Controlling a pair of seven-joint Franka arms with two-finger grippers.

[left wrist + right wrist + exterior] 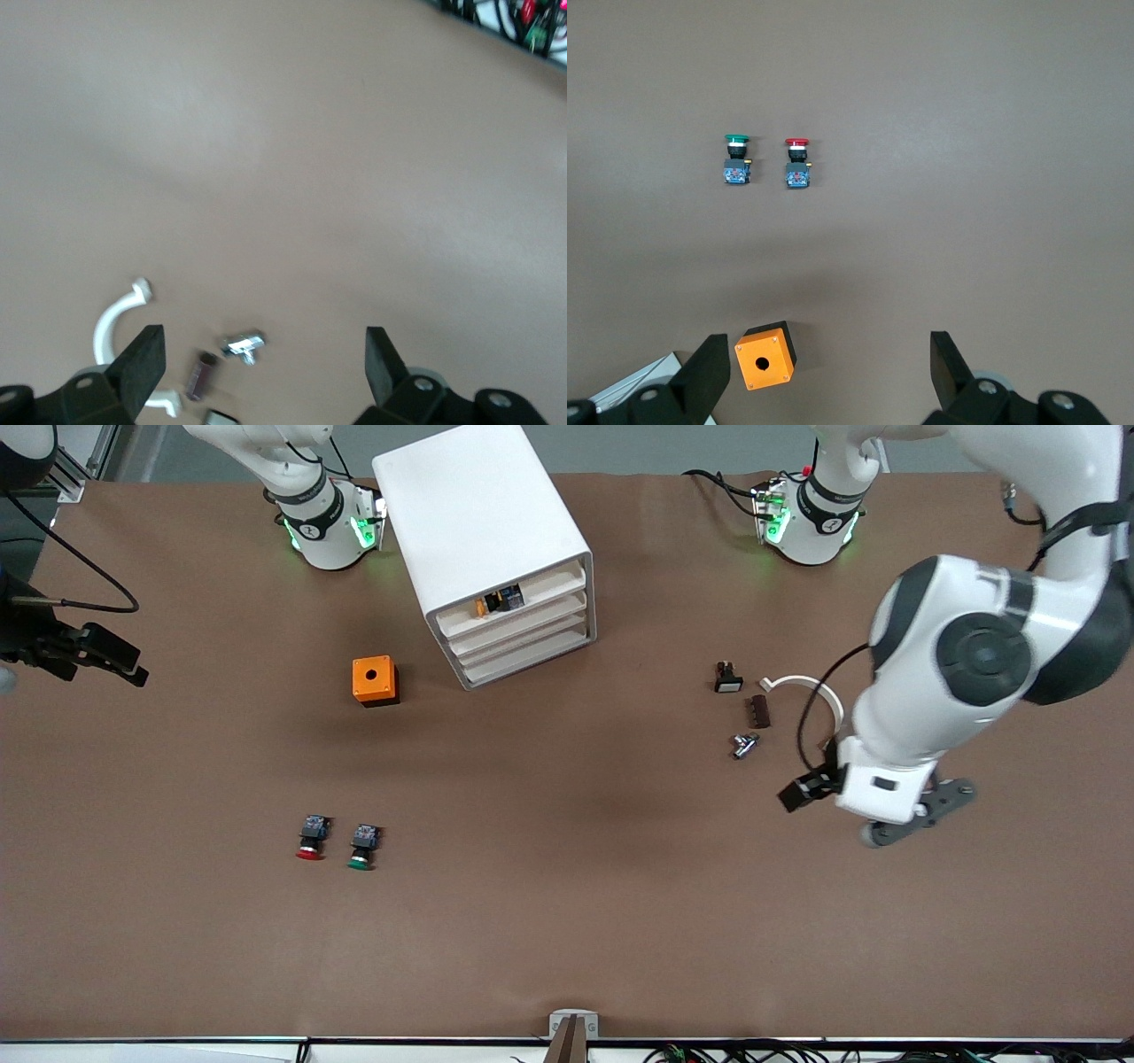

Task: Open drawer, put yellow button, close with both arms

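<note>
A big white boxy plastic cabinet [496,549] stands on the brown table [567,921] between the two arm bases. Its topmost shallow white drawer [518,607] sits partly open, and the small yellow-capped push-button switch [485,605] lies inside it. The left arm's black two-finger gripper [261,367] hangs empty, jaws spread wide, over the table near a white curved plastic clip [811,691]. The right arm's black gripper [828,372] hangs empty, jaws spread, above an orange cube with a hole [764,356].

Robot lab: two table-mounted arms [939,682]
</note>
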